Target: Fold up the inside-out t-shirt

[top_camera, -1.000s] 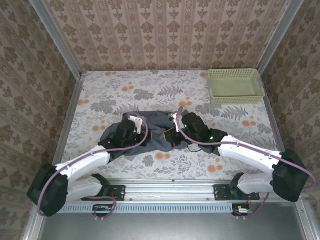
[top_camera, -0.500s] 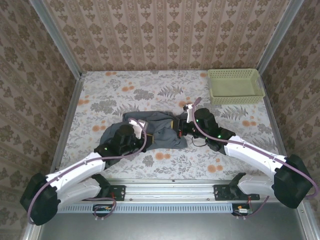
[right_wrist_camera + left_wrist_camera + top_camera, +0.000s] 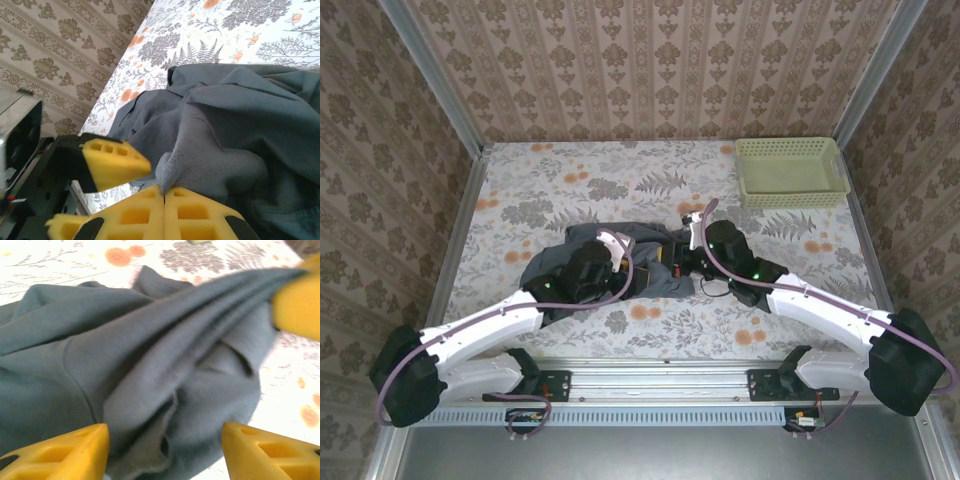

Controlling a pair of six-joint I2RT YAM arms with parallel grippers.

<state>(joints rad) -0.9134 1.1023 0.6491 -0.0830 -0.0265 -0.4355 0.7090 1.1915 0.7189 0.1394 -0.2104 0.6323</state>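
The inside-out t-shirt (image 3: 655, 278) lies crumpled at the middle of the floral surface (image 3: 550, 180), between the two arms. The left gripper (image 3: 162, 445) is positioned over the shirt's left portion. Its fingers (image 3: 60, 452) are spread apart and released, and the fabric beneath them is not gripped. The right gripper (image 3: 164, 190) has its fingers (image 3: 200, 210) clenched on a raised fold at the shirt's right side. A pale green basket (image 3: 790, 172) sits at the far right corner, well apart from the shirt.
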